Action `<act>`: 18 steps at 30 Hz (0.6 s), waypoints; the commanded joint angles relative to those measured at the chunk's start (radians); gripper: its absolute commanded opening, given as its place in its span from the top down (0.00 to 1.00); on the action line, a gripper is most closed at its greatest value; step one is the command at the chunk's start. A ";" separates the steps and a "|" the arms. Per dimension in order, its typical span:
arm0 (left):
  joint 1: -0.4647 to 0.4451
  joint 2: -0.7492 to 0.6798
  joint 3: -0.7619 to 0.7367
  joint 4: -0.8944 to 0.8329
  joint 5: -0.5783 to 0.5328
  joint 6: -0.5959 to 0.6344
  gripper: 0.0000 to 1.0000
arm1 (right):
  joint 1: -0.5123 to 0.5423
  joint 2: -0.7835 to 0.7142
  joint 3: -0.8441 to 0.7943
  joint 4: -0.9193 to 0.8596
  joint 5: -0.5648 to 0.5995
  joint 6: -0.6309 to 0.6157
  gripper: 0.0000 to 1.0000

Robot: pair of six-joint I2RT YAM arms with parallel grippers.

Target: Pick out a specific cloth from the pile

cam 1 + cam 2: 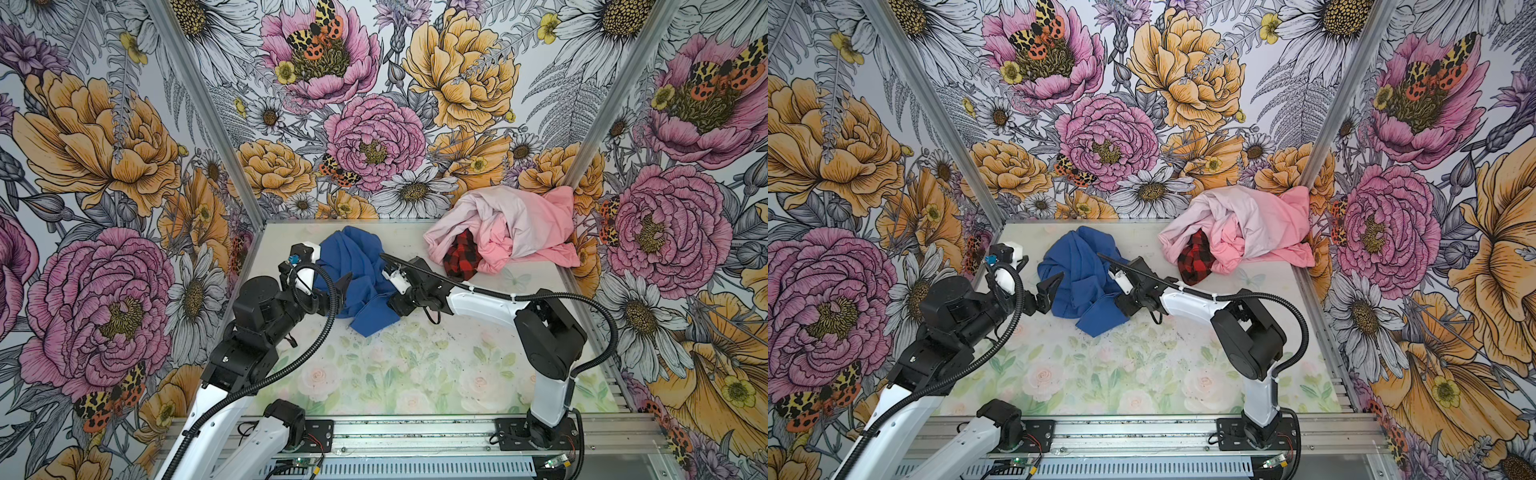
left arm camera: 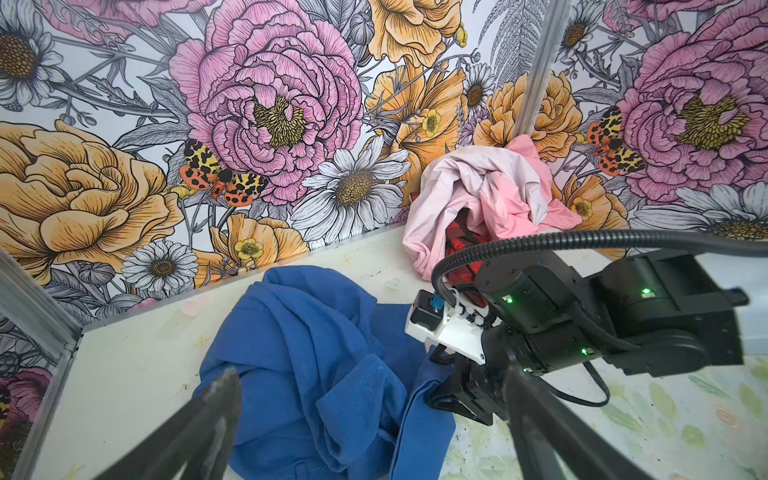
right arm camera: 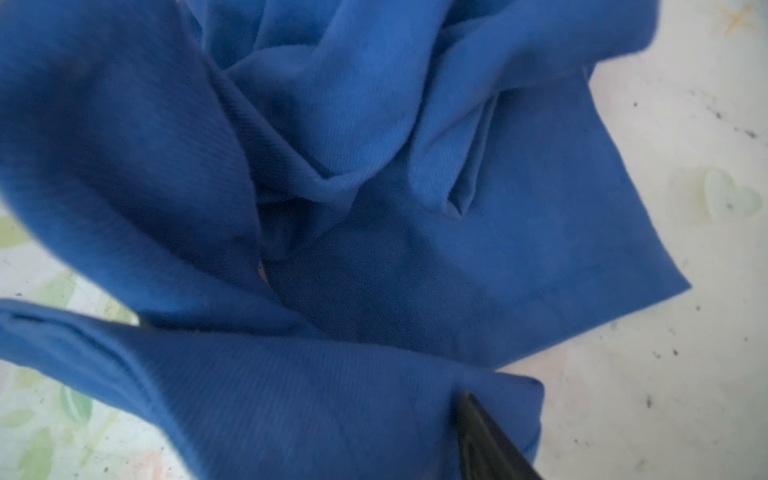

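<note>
Bench [image 1: 415, 374] [image 1: 1100, 374]: pale top, faded rose and leaf print, dark specks all over. Small green heart print [image 3: 727, 195] and star print [image 3: 739, 18] on it in the right wrist view. Floral wallpaper walls [image 1: 353, 124] on three sides, with moths. Aluminium corner posts [image 1: 203, 104] [image 1: 613, 87]. Aluminium rail [image 1: 415, 432] along the front edge, with a vented grey strip [image 1: 415, 469] below it.

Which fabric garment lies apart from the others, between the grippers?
The plain royal-blue cloth; the pale pink garment, salmon pink garment and red-and-black plaid cloth form one heap.
</note>
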 commanded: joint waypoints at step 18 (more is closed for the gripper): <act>0.015 -0.032 -0.009 0.033 -0.046 0.007 0.01 | -0.038 0.335 0.832 0.016 -0.083 0.273 1.00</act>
